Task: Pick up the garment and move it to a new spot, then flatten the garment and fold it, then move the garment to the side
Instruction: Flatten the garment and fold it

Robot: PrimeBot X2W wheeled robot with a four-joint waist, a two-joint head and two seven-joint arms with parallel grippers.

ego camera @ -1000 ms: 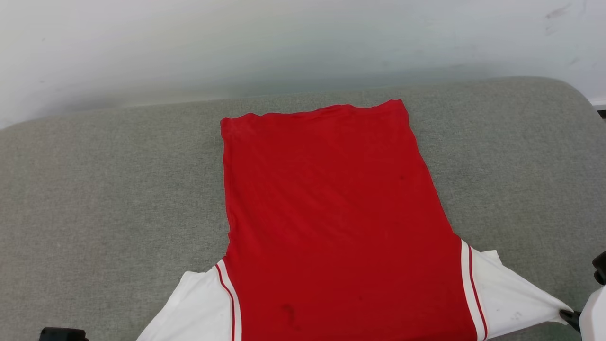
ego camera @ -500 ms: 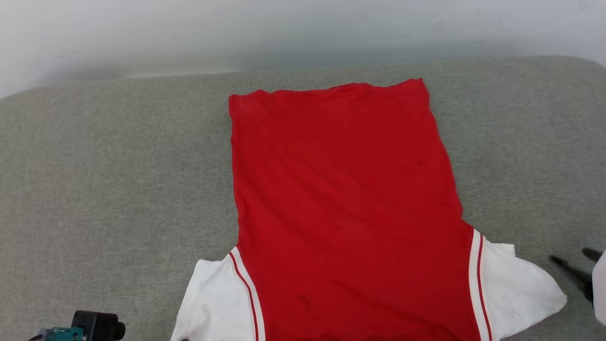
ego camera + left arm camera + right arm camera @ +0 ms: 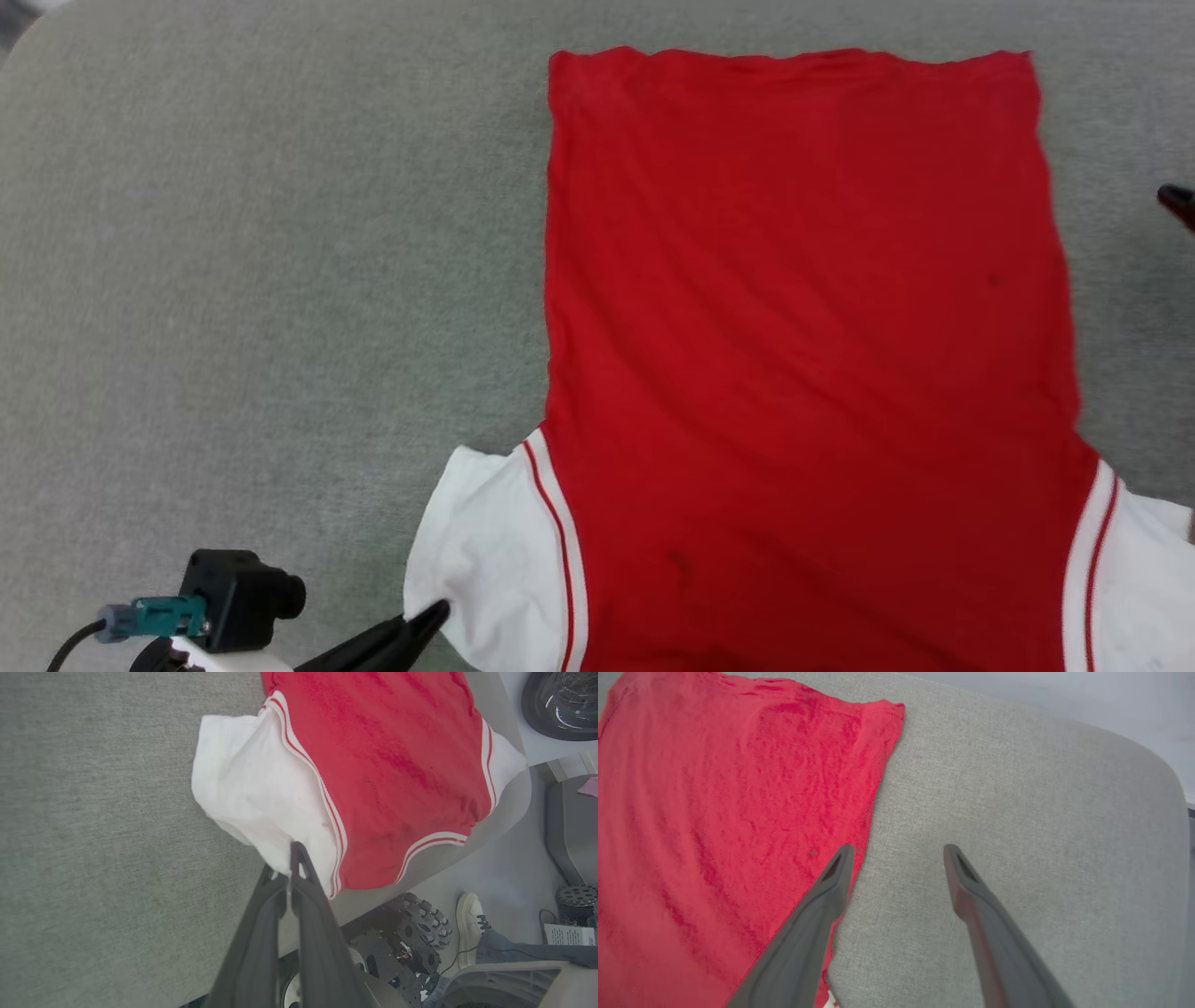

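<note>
Half the task is seemingly being left: the garment [image 3: 794, 327] is being flattened, unfolded, on the tabletop [image 3: 233, 280], its white sleeve [image 3: 485, 523] being pinched by the left jaws, right jaws being held released.

Head camera: looks steeply down on the grey cushion [image 3: 233, 280]; the shirt [image 3: 803, 327] lies right of centre, hem toward the top edge.

Left wrist camera: looks along the left gripper [image 3: 282, 858], close to the near left sleeve; the cushion's front edge and the floor [image 3: 504, 877] are at its right.

Right wrist camera: looks along the right gripper [image 3: 899, 851], low, facing the shirt's far hem corner.

All three share red cloth and cushion.
</note>
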